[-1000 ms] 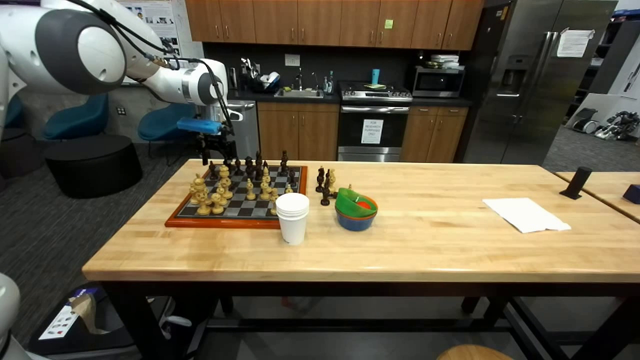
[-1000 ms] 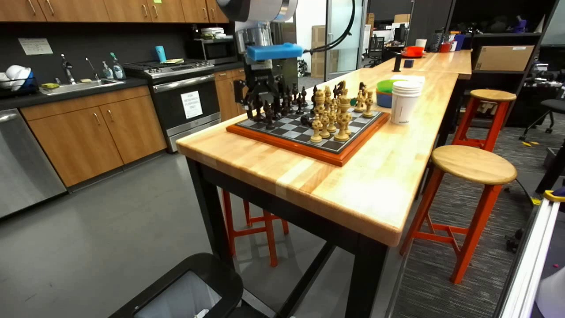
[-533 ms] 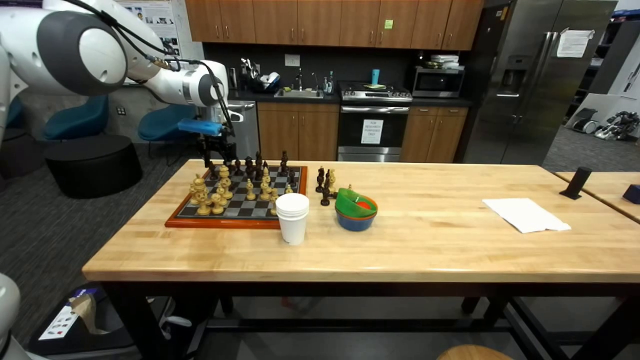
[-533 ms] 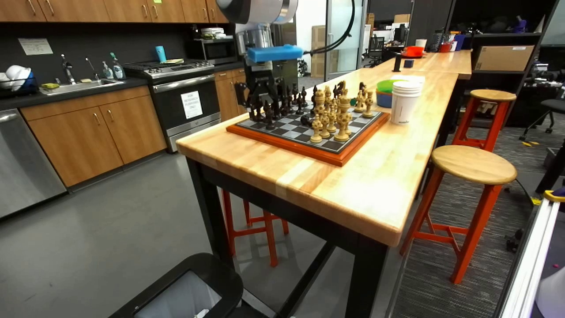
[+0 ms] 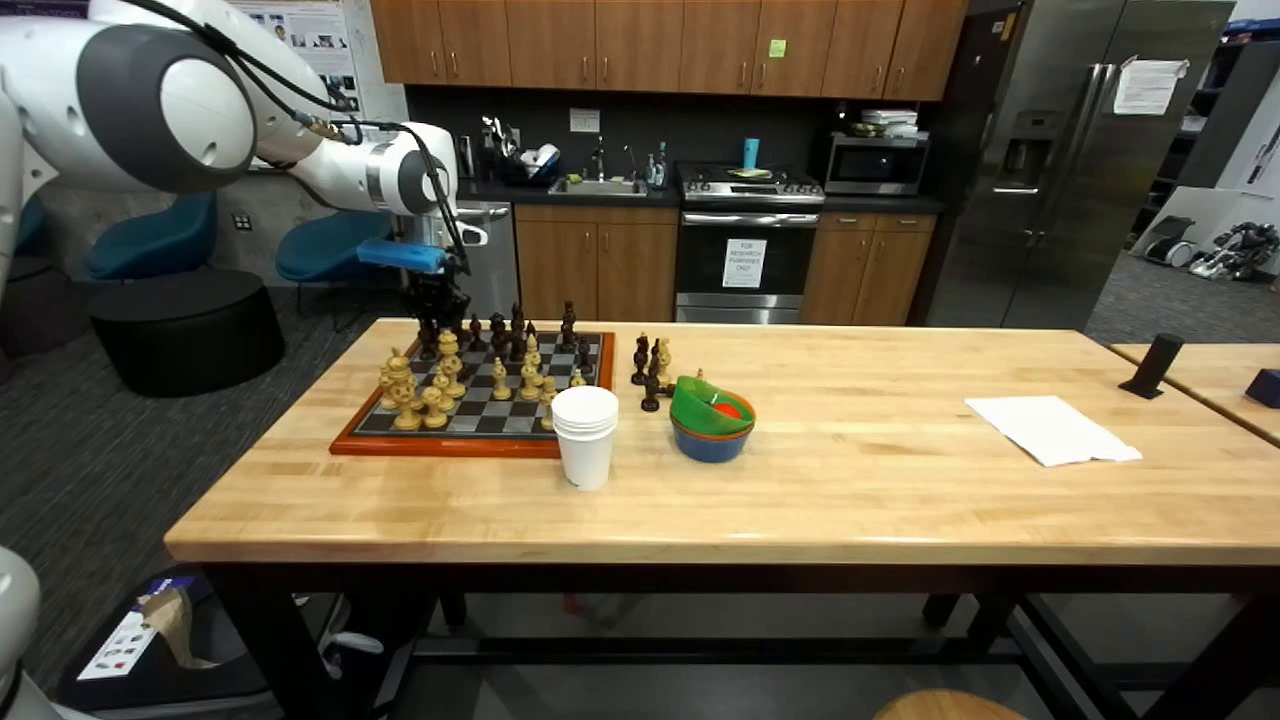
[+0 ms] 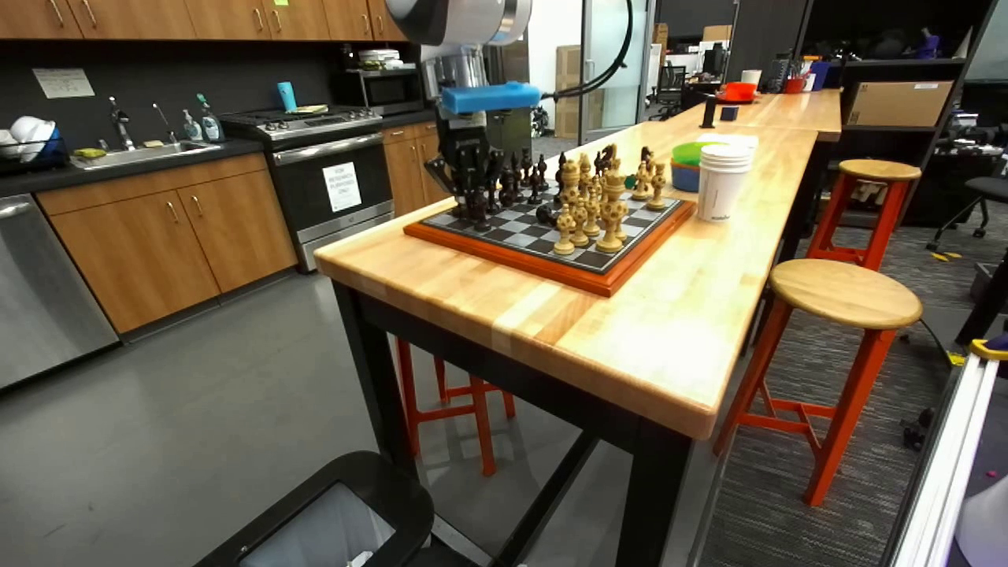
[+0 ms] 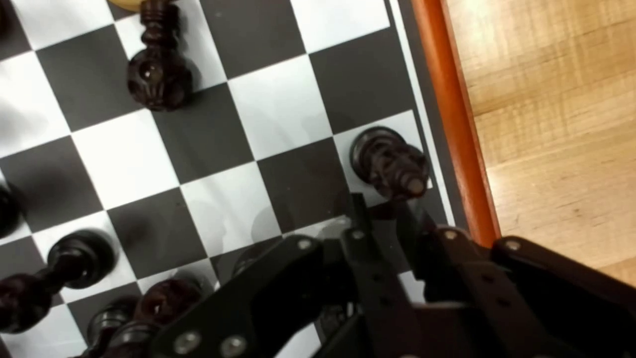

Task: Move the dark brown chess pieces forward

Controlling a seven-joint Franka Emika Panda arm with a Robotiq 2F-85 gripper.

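Observation:
Dark brown chess pieces (image 6: 541, 169) stand among tan ones (image 6: 613, 209) on the chessboard (image 6: 512, 256). In the wrist view, one dark brown piece (image 7: 390, 161) stands upright near the red rim, just past my fingertips. Its top overlaps the right finger's tip. Another dark piece (image 7: 159, 82) lies on its side. My gripper (image 7: 385, 206) is low over the board's corner, its jaws partly closed, with bare board showing through the gap. In both exterior views the gripper (image 6: 470, 205) is down among the dark pieces, its tips hard to make out against them.
A stack of white cups (image 5: 585, 440) stands by the board's near corner. Beside the board are several loose pieces (image 5: 650, 390) and stacked bowls (image 5: 710, 440). Tan pieces (image 5: 400, 385) crowd the near side of the board. A white paper (image 5: 1050, 430) lies further along the table.
My gripper has come down slightly toward the board, and its jaws have drawn much closer together. The chess pieces show no clear movement.

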